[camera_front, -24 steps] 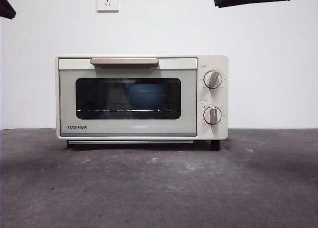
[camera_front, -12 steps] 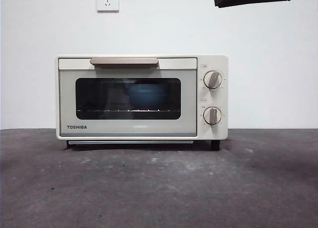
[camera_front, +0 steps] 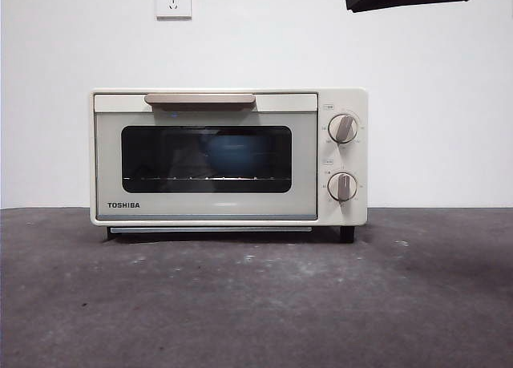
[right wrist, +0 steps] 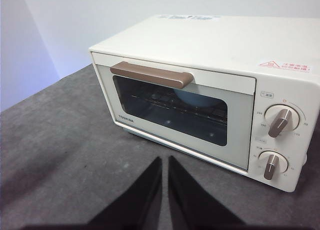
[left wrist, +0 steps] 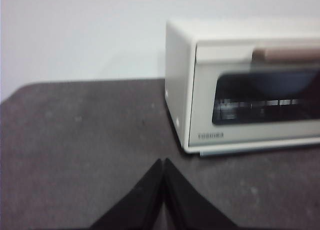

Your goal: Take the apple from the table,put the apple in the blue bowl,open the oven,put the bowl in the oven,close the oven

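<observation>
Dark grey matte surface (camera_front: 256,304), pale scuffs and specks, bare in the foreground. One cream Toshiba toaster oven (camera_front: 229,157) stands on it, door shut, one tan bar handle (camera_front: 200,101), two knobs (camera_front: 343,128) stacked on its right panel. One blue bowl (camera_front: 232,153) sits on the rack behind the door glass; apple not discernible. White wall behind, one socket (camera_front: 174,0). Left gripper (left wrist: 163,162): jaws pressed together, above the surface beside the oven. Right gripper (right wrist: 164,160): jaws nearly touching, raised before the oven.
</observation>
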